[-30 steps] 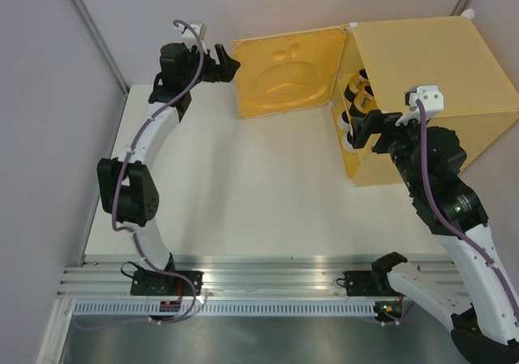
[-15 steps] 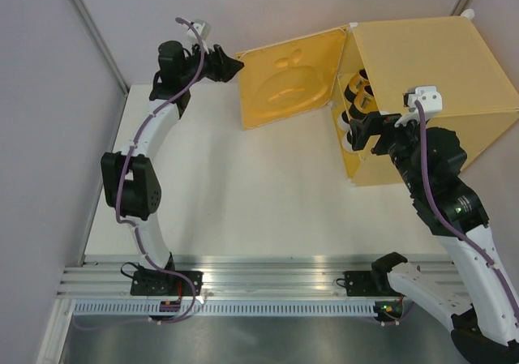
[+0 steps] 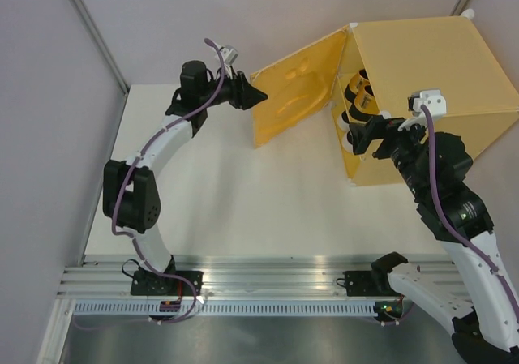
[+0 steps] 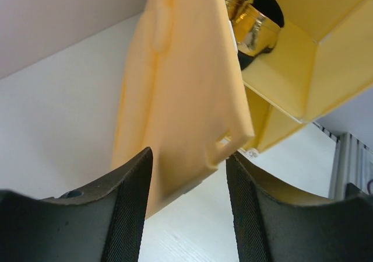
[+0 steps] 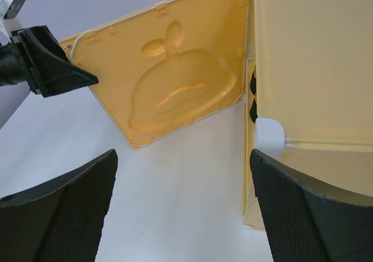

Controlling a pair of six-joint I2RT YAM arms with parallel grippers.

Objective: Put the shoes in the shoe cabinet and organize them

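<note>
The yellow-orange shoe cabinet [image 3: 430,80] stands at the back right, its opening facing left. Its hinged door [image 3: 292,88] is swung about a quarter of the way toward the opening. My left gripper [image 3: 258,96] is at the door's free edge. In the left wrist view the door's corner [image 4: 180,87] lies between the parted fingers [image 4: 187,157], close by the right one. Two gold shoes [image 4: 253,28] sit inside the cabinet [image 4: 326,69], and a white shoe [image 3: 349,142] shows lower in the opening. My right gripper [image 3: 358,134] hangs open and empty in front of the opening.
A white corner connector [image 5: 269,135] sticks out on the cabinet's near edge. Grey walls close in the white table on the left and at the back. A metal rail [image 3: 268,279] carries both arm bases along the near edge.
My left gripper has moved right and pushed the door from flat open to about a quarter shut, and its jaws have narrowed. The right arm has barely shifted.
</note>
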